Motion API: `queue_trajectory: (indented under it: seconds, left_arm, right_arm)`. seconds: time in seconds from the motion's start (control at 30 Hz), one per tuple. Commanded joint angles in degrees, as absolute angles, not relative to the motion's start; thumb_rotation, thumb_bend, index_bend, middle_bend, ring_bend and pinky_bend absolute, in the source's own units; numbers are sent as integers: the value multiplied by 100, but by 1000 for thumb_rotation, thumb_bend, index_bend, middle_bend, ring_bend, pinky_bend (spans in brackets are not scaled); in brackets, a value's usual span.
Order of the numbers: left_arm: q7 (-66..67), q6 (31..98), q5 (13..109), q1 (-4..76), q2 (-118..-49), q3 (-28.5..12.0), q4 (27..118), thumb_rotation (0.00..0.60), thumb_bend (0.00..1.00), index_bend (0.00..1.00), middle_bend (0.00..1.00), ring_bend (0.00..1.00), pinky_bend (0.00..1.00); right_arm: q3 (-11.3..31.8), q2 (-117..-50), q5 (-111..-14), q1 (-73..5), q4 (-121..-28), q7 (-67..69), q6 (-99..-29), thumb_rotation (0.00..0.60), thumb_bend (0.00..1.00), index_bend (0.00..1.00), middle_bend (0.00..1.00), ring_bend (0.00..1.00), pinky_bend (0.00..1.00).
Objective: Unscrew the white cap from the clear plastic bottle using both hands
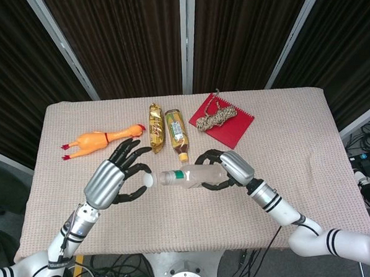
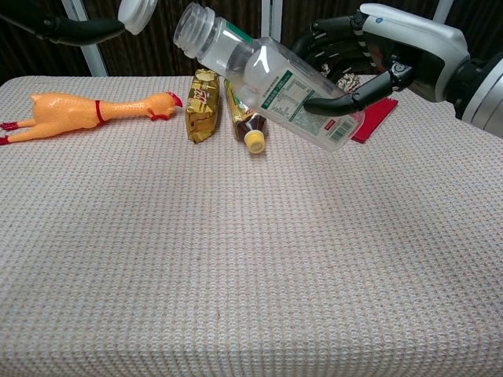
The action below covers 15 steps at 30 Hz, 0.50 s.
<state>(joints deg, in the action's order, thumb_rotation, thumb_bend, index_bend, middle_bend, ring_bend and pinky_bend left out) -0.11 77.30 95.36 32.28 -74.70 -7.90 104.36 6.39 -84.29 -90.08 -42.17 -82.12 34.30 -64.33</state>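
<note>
1. Head view: the right hand (image 1: 227,168) grips the clear plastic bottle (image 1: 190,175), tilted above the desk (image 1: 297,151).
2. White cap (image 2: 135,14) is off, pinched in the left hand (image 1: 109,179), just beside the open bottle mouth.

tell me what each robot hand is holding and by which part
Right robot hand grips the clear plastic bottle around its labelled body. Left robot hand pinches the round white cap by its edge.
</note>
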Motion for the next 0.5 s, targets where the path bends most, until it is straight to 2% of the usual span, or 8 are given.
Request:
queue_trajectory:
  seconds: [0.03, 0.3, 0.5]
  left_arm:
    - [117, 7705, 9305, 3089, -7380, -706, 10227, 600, 336, 451, 126, 16, 6]
    - [1153, 6995, 8498, 2929, -7543, -335, 9557, 600, 334, 442, 126, 16, 4]
    - [1600, 6326, 7956, 3087, -7798, -283, 9411, 600, 331, 370, 126, 16, 3]
  right_arm:
    - [577, -8216, -8979, -4124, -8209, 3125, -6438, 600, 291, 496, 456, 287, 462]
    - [519, -7588, -8842, -3928, -8525, 2736, -6408, 600, 292, 497, 455, 287, 461]
    - [492, -7482, -8823, -3927, -8634, 2388, -6276, 600, 292, 497, 454, 287, 461]
